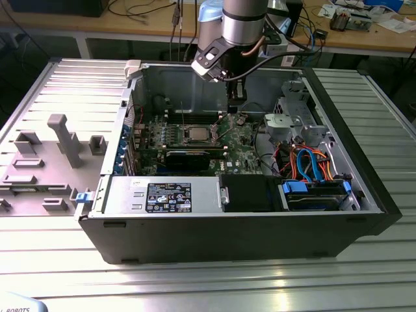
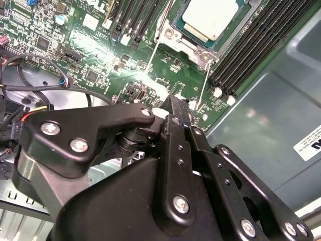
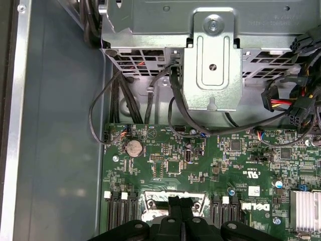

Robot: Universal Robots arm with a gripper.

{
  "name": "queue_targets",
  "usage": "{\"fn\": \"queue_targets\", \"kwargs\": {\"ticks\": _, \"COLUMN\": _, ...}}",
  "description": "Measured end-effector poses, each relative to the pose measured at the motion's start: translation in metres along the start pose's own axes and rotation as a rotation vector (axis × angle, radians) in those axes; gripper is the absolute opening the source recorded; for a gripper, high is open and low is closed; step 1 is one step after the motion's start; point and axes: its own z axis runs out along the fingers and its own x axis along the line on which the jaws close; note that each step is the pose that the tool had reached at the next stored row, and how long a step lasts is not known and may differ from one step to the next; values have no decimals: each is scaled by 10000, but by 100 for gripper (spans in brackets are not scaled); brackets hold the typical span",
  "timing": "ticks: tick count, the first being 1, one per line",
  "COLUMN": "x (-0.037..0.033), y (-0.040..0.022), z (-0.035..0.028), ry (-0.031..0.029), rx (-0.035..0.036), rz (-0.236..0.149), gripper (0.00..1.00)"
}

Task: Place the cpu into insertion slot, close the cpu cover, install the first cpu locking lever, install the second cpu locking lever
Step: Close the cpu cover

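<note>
Looking from the largest thing down, what do you see in the exterior view?

A ribbed metal table (image 1: pixel 208 279) carries an open computer case (image 1: pixel 227 234). The arm (image 1: pixel 244 19) stands over the case at twelve o'clock. On the table, at nine o'clock from the case, lies a grey plate with blocks (image 1: pixel 45 162).

And inside the case?

A power supply (image 1: pixel 123 195) sits along the six o'clock wall. The green motherboard (image 1: pixel 244 140) lies in the middle, and a metal drive cage (image 1: pixel 292 120) stands at three o'clock from the board.

Where is the gripper, and how are its fingers?

The gripper (image 1: pixel 235 97) hangs over the board, near its twelve o'clock edge. In both wrist views the two black fingers (image 3: pixel 174 208) are pressed together, and nothing is between them.

Where are the task's things?

The insertion slot (image 1: pixel 182 134) is on the board, at about eight o'clock from the gripper, near it but apart. The cpu (image 1: pixel 195 133) lies flat inside this slot, with its silver top up. In the second wrist view a silver frame (image 2: pixel 175 36) goes around the chip, and long black memory slots (image 2: pixel 261 45) run just beside it. I cannot tell if this frame is a closed lid or only the rim of the slot.
</note>
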Motion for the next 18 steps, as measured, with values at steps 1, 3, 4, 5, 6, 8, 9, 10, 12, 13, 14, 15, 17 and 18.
{"fn": "queue_targets", "kwargs": {"ticks": 1, "x": 0, "y": 3, "z": 0, "ry": 0, "rx": 0, "rz": -1, "gripper": 11}}
{"fn": "queue_targets", "kwargs": {"ticks": 3, "x": 0, "y": 8, "z": 0, "ry": 0, "rx": 1, "rz": -1, "gripper": 11}}
{"fn": "queue_targets", "kwargs": {"ticks": 4, "x": 0, "y": 10, "z": 0, "ry": -1, "rx": 0, "rz": -2, "gripper": 11}}
{"fn": "queue_targets", "kwargs": {"ticks": 5, "x": 0, "y": 13, "z": 0, "ry": -1, "rx": 0, "rz": -1, "gripper": 11}}
{"fn": "queue_targets", "kwargs": {"ticks": 6, "x": 0, "y": 15, "z": 0, "ry": -1, "rx": 0, "rz": 0, "gripper": 11}}
{"fn": "queue_targets", "kwargs": {"ticks": 8, "x": 0, "y": 16, "z": 1, "ry": -1, "rx": 0, "rz": -1, "gripper": 11}}
{"fn": "queue_targets", "kwargs": {"ticks": 9, "x": -1, "y": 16, "z": 1, "ry": 0, "rx": 0, "rz": -1, "gripper": 11}}
{"fn": "queue_targets", "kwargs": {"ticks": 10, "x": -1, "y": 16, "z": 1, "ry": -1, "rx": 0, "rz": -1, "gripper": 11}}
{"fn": "queue_targets", "kwargs": {"ticks": 12, "x": -1, "y": 19, "z": 1, "ry": 0, "rx": 0, "rz": -2, "gripper": 11}}
{"fn": "queue_targets", "kwargs": {"ticks": 13, "x": -1, "y": 22, "z": 1, "ry": 0, "rx": 0, "rz": -1, "gripper": 11}}
{"fn": "queue_targets", "kwargs": {"ticks": 14, "x": -1, "y": 24, "z": 1, "ry": -1, "rx": 0, "rz": -2, "gripper": 11}}
{"fn": "queue_targets", "kwargs": {"ticks": 15, "x": -1, "y": 32, "z": 2, "ry": 0, "rx": 0, "rz": -1, "gripper": 11}}
{"fn": "queue_targets", "kwargs": {"ticks": 17, "x": -1, "y": 46, "z": 2, "ry": 0, "rx": 0, "rz": -1, "gripper": 11}}
{"fn": "queue_targets", "kwargs": {"ticks": 18, "x": -2, "y": 52, "z": 2, "ry": 0, "rx": 0, "rz": -1, "gripper": 11}}
